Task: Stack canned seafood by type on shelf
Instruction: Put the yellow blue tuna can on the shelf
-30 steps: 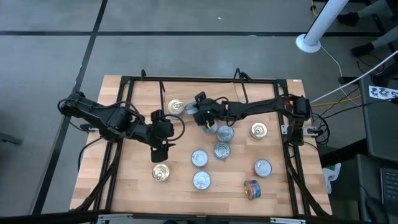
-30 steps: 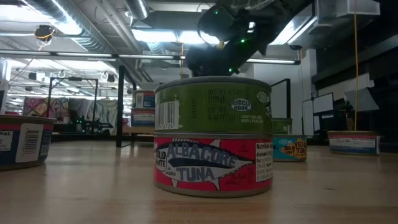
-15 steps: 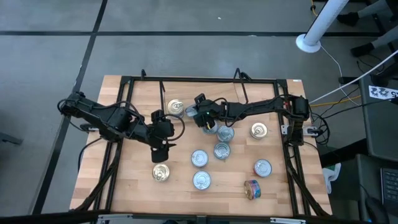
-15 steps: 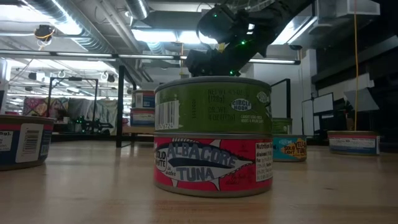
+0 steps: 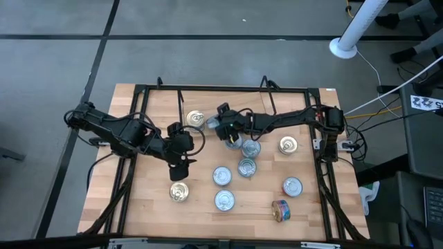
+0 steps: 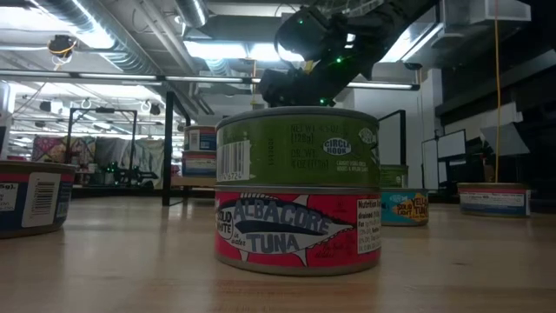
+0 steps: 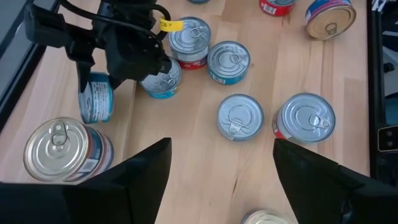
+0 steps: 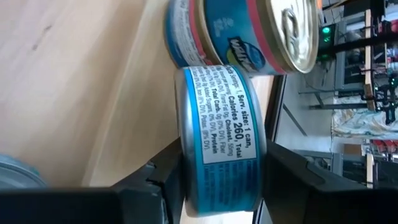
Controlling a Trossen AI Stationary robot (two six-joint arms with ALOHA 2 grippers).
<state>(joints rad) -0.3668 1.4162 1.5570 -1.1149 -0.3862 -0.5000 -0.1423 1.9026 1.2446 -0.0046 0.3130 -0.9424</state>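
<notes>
My right gripper (image 5: 220, 126) is shut on a blue-labelled can (image 8: 221, 143), right beside a stack of cans with a silver lid on top (image 5: 196, 119). That stack also shows in the left wrist view (image 7: 62, 149). My left gripper (image 5: 178, 168) is open and empty. The right one hovers just beyond a second stack (image 5: 178, 192), a green can standing on a red albacore tuna can (image 6: 297, 143). The held can also shows in the left wrist view (image 7: 96, 99). I cannot make out the wire-framed shelf board in any view. My right gripper pinches the blue can between its two fingers, one on each flat end (image 8: 181, 143), with the side label facing the wrist camera. The gripper is rolled on its side and comes in slanting down from the table's right. The can's axis lies parallel to that of the stack's top can (image 8: 249, 37).
Several loose cans stand in the table's middle and right (image 5: 247, 167), (image 5: 288, 144), (image 5: 223, 200). One multicoloured can lies on its side near the front (image 5: 280, 209). Black rails (image 5: 228, 88) frame the wooden tabletop.
In the low view, the arm over the green-and-red stack has barely moved. The cans have kept their places.
</notes>
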